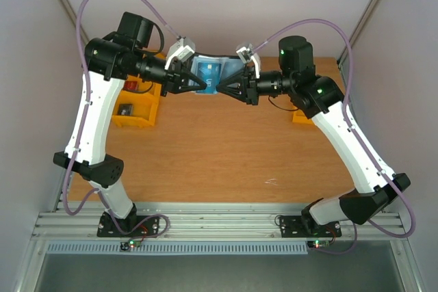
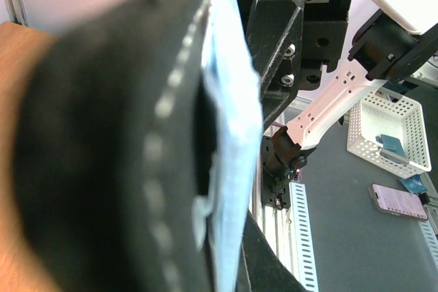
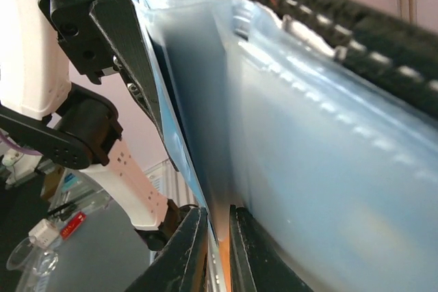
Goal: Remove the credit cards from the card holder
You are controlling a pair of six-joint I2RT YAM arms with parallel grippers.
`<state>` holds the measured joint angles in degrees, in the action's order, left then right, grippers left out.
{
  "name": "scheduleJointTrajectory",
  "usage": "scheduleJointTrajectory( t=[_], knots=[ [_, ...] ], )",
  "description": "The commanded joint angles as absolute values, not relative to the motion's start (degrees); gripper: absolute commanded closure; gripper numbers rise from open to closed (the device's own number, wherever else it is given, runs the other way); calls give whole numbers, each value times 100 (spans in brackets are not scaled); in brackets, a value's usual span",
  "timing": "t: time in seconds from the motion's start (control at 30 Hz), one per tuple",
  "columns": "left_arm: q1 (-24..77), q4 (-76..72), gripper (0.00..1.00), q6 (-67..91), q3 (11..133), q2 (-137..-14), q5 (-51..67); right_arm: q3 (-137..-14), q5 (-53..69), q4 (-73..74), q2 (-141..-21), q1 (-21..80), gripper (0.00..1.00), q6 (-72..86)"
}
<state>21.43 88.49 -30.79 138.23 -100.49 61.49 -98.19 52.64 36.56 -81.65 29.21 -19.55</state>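
The card holder [image 1: 207, 70] hangs open above the desk [image 1: 219, 148], long axis sideways. The left tool [image 1: 199, 87] pinches its left end and the right tool's slightly open tips are around its thin pale-blue edge, plain only from the right wrist.

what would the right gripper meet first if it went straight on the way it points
The card holder: the right gripper has its blue edge between its fingertips. Just beyond, probably the left gripper, facing it.

White shells and black joints on the left arm [image 1: 89, 121] and right arm [image 1: 350, 138]; looping lilac cables [image 1: 87, 5]; black wedge-shaped left gripper [image 1: 201, 87] and right gripper [image 1: 221, 89]; green lights [image 1: 282, 52].
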Motion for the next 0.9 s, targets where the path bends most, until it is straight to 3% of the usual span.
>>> scheduleJointTrajectory(
  t=[0.0, 0.27, 0.4, 0.5, 0.67, 0.87],
  knots=[
    [2197, 9144, 100, -3402, 14045, -9949, 6774, -9888, 4960, 3408, -8196, 2945, 92, -1898],
    [2250, 9013, 100, -3278, 13958, -9959, 6605, -9965, 5351, 2954, -8307, 3107, 88, -1728],
    [2259, 9016, 100, -3274, 13972, -9956, 6585, -9940, 5572, 2834, -8270, 3111, 99, -1681],
    [2251, 9040, 100, -3285, 13967, -9959, 6530, -9834, 5594, 2832, -8166, 3096, 99, -1752],
    [2242, 9063, 80, -3309, 13999, -9941, 6333, -9786, 5547, 3164, -8024, 3004, 99, -1958],
    [2103, 9156, 76, -3422, 14063, -9911, 6380, -9830, 5485, 3624, -7916, 2892, 99, -2257]
  ],
)
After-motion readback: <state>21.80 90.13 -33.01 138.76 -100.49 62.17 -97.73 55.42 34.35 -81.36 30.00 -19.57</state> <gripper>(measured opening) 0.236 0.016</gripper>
